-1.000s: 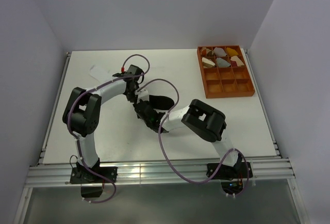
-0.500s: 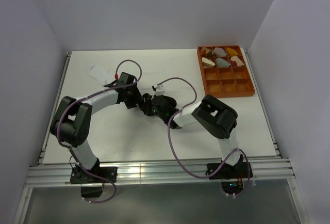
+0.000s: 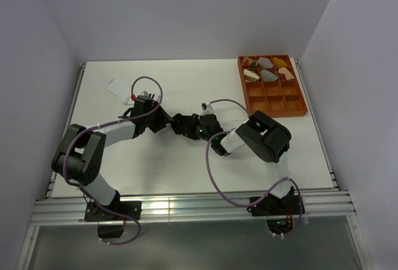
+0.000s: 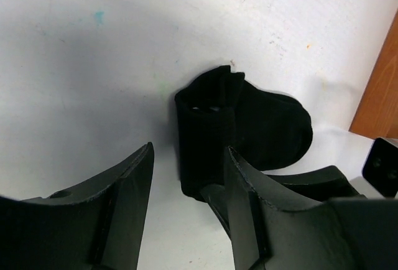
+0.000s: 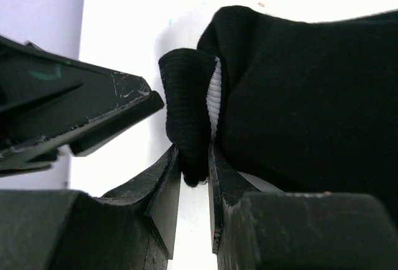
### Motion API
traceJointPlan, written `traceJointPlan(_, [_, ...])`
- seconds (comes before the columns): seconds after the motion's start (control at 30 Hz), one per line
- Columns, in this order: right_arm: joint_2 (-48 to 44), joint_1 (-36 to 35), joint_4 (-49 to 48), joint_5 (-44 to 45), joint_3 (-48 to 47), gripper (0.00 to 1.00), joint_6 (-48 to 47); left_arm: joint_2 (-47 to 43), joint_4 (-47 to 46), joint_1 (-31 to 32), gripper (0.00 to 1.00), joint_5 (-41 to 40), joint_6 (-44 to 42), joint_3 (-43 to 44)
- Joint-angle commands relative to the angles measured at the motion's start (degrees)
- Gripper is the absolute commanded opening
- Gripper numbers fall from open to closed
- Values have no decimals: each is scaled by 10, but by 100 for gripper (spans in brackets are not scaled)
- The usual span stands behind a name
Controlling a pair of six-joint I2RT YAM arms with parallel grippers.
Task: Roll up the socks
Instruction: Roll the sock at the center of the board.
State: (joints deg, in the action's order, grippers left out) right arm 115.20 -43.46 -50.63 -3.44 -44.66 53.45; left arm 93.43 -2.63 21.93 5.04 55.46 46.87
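Observation:
The black sock (image 4: 249,124) lies on the white table, its cuff end folded up into a thick wad (image 5: 186,108) with thin white stripes showing at the fold. My right gripper (image 5: 194,158) is shut on that folded cuff. My left gripper (image 4: 188,152) is open, its fingers on either side of the sock's near edge and of the right gripper's tip, not closed on anything. In the top view both grippers meet at mid-table, left (image 3: 169,121) and right (image 3: 185,123), and hide most of the black sock. The white sock (image 3: 120,87) lies flat at the far left.
An orange compartment tray (image 3: 273,115) stands at the back right, with several rolled bundles (image 3: 267,68) in its far compartments. Its edge shows at the right of the left wrist view (image 4: 379,89). Purple cables loop above both arms.
The left gripper has opened, staying at the black sock. The right gripper has shifted slightly right, still at the sock's cuff.

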Motion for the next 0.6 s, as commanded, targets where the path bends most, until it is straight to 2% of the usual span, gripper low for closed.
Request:
traceJointPlan(0.0, [17,8,-2,-27,22,0,56,-3,-86,-5,53,24,13,-13])
traceJointPlan(0.2, [35,17,-42,-47,36,0,102,25,-119,-5,52,34,20,-20])
traceJointPlan(0.57, [45,17,-46,-48,40,0,124,57,-144,-3,50,56,36,-41])
